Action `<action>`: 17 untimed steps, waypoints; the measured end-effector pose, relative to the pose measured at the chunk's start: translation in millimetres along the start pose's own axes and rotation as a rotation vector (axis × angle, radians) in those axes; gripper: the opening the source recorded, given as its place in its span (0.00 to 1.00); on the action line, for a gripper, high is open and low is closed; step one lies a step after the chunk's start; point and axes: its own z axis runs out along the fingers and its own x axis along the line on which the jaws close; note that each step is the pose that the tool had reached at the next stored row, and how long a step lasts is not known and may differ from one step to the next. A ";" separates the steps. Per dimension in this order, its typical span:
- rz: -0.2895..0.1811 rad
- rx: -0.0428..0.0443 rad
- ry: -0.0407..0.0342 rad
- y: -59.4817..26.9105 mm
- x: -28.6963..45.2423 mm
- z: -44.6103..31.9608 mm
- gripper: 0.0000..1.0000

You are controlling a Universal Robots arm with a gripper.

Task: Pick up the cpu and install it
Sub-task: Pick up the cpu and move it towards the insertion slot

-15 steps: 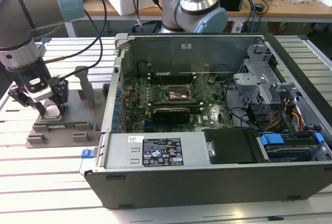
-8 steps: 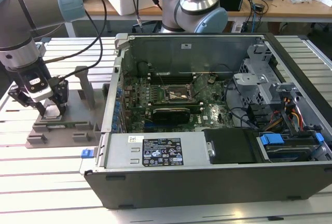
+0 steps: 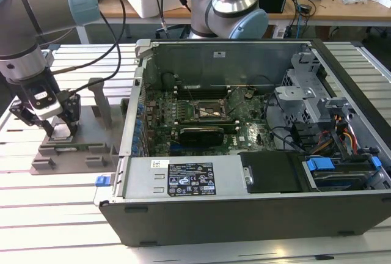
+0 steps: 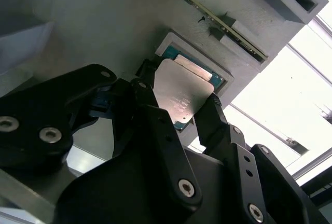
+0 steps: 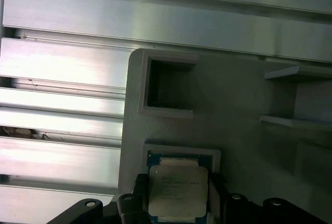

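– Slatted aluminium tabletop (image 3: 61,215), workshop benches behind. An open computer case (image 3: 244,209) occupies the middle. A grey holder block (image 3: 98,123) stands near the tabletop's edge on the exterior view's left. Location of the cpu?

– The cpu (image 4: 179,92) sits at a shallow square recess in the holder block, silver plate upward, visible in both wrist views.

– Condition of the end effector?

– The end effector (image 3: 58,131) is down over that recess. Its fingers (image 4: 148,97) are set against two opposite edges of the chip. I judge it closed on the cpu. Whether the chip has left the recess floor, I cannot tell.

– Step in hand?

– The pick-up from the holder, in my judgement. The task is at an early stage: the socket (image 3: 208,110) inside the case is well apart from the holder block, and no part of the install is done.

– Requirements for doing it well?

– Both fingers should bear squarely and evenly on the rim. The chip should come out level and straight, so that no corner catches a recess wall. A thin, smooth plate held by two narrow pads may pivot, so the grip wants to be firm without crushing and the motion slow.
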 end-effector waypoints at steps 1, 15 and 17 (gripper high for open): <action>0.000 0.0001 0.0000 -0.1 -0.1 -1.4 0.55; 0.000 0.0037 0.0005 -0.9 -0.5 -23.8 0.55; 0.000 0.0038 0.0005 -1.1 -0.6 -27.2 0.55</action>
